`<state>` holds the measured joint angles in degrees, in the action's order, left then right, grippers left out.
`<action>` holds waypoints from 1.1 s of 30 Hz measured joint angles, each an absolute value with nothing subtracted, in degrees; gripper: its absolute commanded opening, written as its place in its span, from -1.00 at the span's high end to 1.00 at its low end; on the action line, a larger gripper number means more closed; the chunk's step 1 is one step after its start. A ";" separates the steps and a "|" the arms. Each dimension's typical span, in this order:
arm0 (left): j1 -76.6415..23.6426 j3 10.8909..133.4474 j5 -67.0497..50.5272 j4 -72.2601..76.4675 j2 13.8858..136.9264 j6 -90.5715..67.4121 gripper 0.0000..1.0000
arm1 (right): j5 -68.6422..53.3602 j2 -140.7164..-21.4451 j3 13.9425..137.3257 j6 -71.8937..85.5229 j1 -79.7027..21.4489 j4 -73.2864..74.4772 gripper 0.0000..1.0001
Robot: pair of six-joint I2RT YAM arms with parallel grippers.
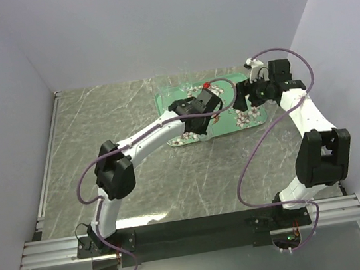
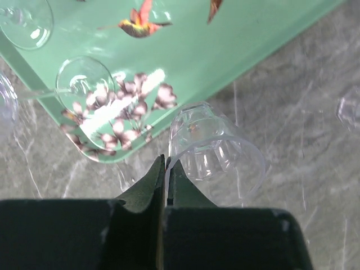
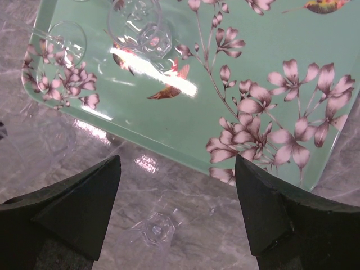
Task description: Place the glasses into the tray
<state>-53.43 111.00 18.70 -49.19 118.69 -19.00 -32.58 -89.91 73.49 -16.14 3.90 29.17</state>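
Ribbed clear tumbler point(image 2: 216, 154) beside glossy teal floral tray point(image 2: 236, 50); left fingers point(image 2: 151, 188) pressed together, right fingers point(image 3: 84, 202) spread.

Your left claw point(image 2: 167, 169) pinches the rim of a clear faceted tumbler point(image 2: 216, 149), tilted over the near edge of the teal flowered rectangular tray point(image 2: 236, 50). Beyond that claw, a clear stemmed glass point(image 2: 84, 84) stands upright inside the tray. Between the spread fingers of your right claw point(image 3: 177, 169), another small clear glass point(image 3: 154, 230) lies off the tray.

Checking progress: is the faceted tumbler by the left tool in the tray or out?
Out. The left wrist view shows the faceted tumbler over the marble table, just outside the tray rim.
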 measured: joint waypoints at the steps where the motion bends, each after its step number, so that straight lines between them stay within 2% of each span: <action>1: -52.97 112.03 18.83 -49.17 119.50 -18.85 0.99 | -32.60 -89.91 73.34 -16.12 4.03 29.19 -0.77; 9: -49.65 120.73 19.90 -49.08 126.32 -18.68 0.99 | -32.71 -89.86 72.53 -15.92 4.40 29.08 -0.77; 18: -48.07 120.90 20.51 -48.95 129.16 -19.22 0.95 | -33.32 -89.84 72.51 -15.92 4.56 29.10 -0.77; 33: -47.44 120.90 19.31 -48.75 130.80 -19.33 0.70 | -33.95 -89.73 71.94 -15.90 4.56 29.17 -0.77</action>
